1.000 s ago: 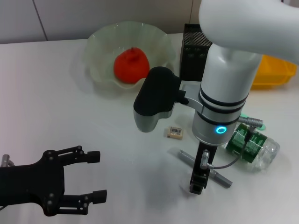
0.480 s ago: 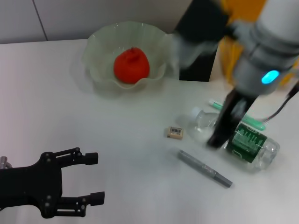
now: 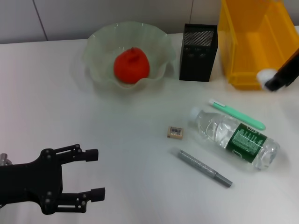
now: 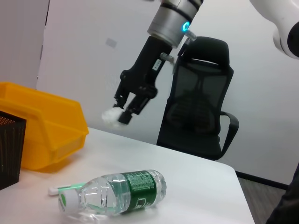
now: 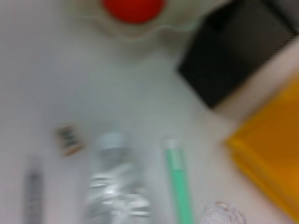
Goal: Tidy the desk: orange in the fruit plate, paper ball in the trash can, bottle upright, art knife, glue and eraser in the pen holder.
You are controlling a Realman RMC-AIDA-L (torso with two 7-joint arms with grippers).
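My right gripper (image 3: 272, 83) is shut on the paper ball (image 3: 266, 76), held in the air just off the front corner of the yellow trash can (image 3: 252, 44). The left wrist view shows that gripper (image 4: 123, 114) pinching the paper ball (image 4: 111, 115) beside the trash can (image 4: 42, 126). The orange (image 3: 131, 65) sits in the fruit plate (image 3: 99, 43). The bottle (image 3: 236, 137) lies on its side. Near it are the eraser (image 3: 175, 132), a slim green stick (image 3: 238, 115) and a grey pen-shaped stick (image 3: 204, 168). The pen holder (image 3: 198, 46) stands beside the trash can. My left gripper (image 3: 92, 173) rests open at the front left.
The white table's left half is bare between the fruit plate and my left gripper. A black office chair (image 4: 198, 107) stands beyond the table's right side. The right wrist view is blurred, showing the bottle (image 5: 117, 186) and green stick (image 5: 180, 182) below.
My right arm swung from the front middle, over the grey stick, up and to the right, ending by the trash can with the paper ball in its fingers. The left gripper barely moved.
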